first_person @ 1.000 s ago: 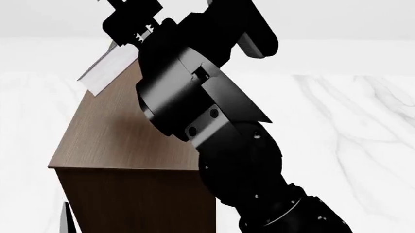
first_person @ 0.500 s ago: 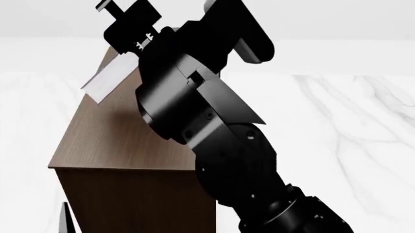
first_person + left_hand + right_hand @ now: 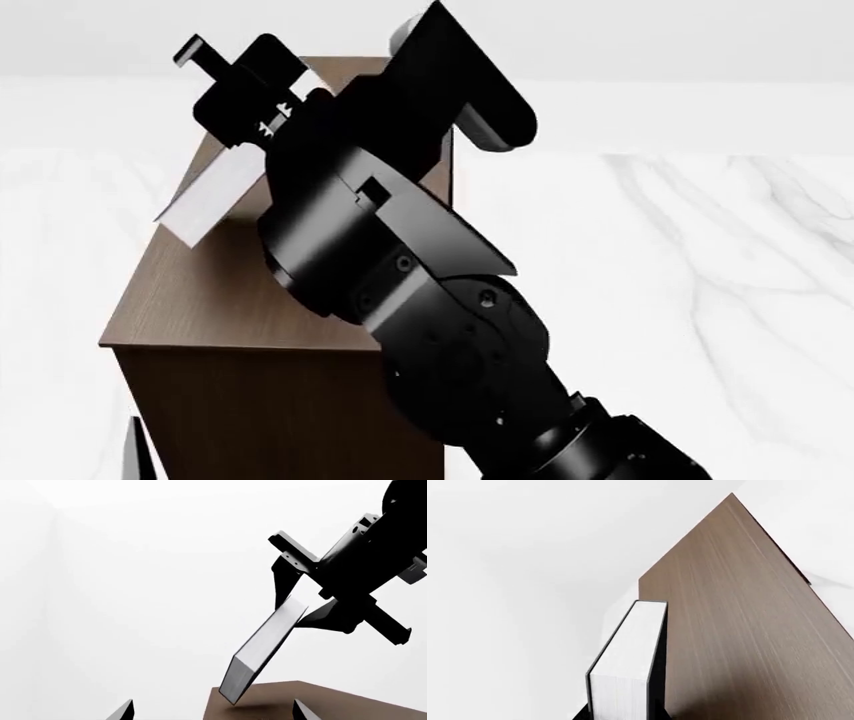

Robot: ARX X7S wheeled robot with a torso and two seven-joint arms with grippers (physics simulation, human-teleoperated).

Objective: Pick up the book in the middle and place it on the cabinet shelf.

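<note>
Head view, bottom left of frame: a thin dark sliver (image 3: 134, 447) pokes up beside the cabinet's front; too little shows to name it. Lower centre to bottom right: the right arm (image 3: 441, 330), bulky black links, rises diagonally and covers much of the cabinet top.

Cabinet shelf (image 3: 200, 300): dark brown front face low in frame, lighter brown flat top running away toward upper centre.

Upper left of frame: right gripper (image 3: 247, 100) at the end of that arm, clamped on one end of the book (image 3: 207, 200). Book hangs tilted, white page edges facing the camera, free end lowest, over the left edge of the cabinet top. In the left wrist view the book's low corner (image 3: 233, 692) is just above or touching the brown top, a faint shadow under it; contact cannot be told.

Right wrist view: the book's page block (image 3: 624, 670) stands beside the long wood-grain surface (image 3: 740, 630).

Left gripper: two dark fingertips (image 3: 121, 711) at the bottom edge of its own view, spread wide apart, holding nothing.

Beyond: white marbled floor (image 3: 721, 280), pale wall behind.
</note>
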